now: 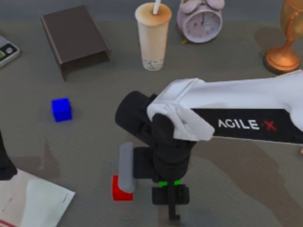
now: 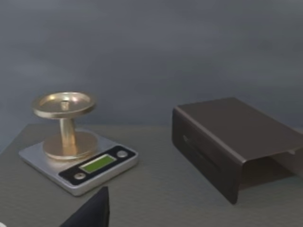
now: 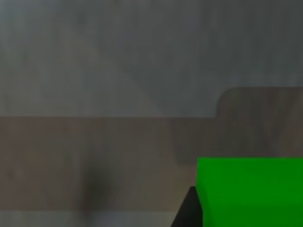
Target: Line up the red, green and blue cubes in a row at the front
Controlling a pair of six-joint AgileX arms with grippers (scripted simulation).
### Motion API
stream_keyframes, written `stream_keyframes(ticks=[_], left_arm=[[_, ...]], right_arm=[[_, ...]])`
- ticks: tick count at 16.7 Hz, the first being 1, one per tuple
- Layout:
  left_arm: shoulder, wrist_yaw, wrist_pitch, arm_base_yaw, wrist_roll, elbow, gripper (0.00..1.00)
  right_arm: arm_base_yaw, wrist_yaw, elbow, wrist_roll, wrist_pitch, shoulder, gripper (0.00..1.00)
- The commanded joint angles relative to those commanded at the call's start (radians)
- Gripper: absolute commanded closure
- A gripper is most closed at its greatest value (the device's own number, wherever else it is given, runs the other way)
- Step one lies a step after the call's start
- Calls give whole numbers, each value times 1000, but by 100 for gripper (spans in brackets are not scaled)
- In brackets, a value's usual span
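My right gripper (image 1: 169, 191) hangs low over the front middle of the table, shut on the green cube (image 1: 169, 183), of which only a thin strip shows under the wrist. In the right wrist view the green cube (image 3: 251, 191) fills the corner with one dark finger (image 3: 188, 215) against its side. The red cube (image 1: 120, 190) rests on the table just left of that gripper, partly hidden by a grey arm part. Farther back on the left lies the blue cube (image 1: 61, 109), alone. My left arm (image 1: 4, 161) stays parked at the left edge, one finger (image 2: 94, 213) showing, open.
Along the back stand a dark brown open-sided stand (image 1: 75, 38), a drink cup (image 1: 153, 35), an alarm clock (image 1: 200, 19) and a gold trophy (image 1: 286, 40). A kitchen scale (image 2: 80, 163) sits at the far left. A white sheet (image 1: 28, 203) covers the front left corner.
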Motion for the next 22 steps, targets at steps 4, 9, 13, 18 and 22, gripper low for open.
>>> stream_keyframes(ticks=[4, 9, 13, 18, 22], left_arm=[[0, 0, 0, 0, 0, 0, 0], [0, 0, 0, 0, 0, 0, 0], [0, 0, 0, 0, 0, 0, 0], [0, 0, 0, 0, 0, 0, 0], [0, 0, 0, 0, 0, 0, 0]], right_arm=[[0, 0, 0, 0, 0, 0, 62], [0, 0, 0, 0, 0, 0, 25], [0, 0, 0, 0, 0, 0, 0], [0, 0, 0, 0, 0, 0, 0], [-1, 0, 3, -1, -4, -1, 0]])
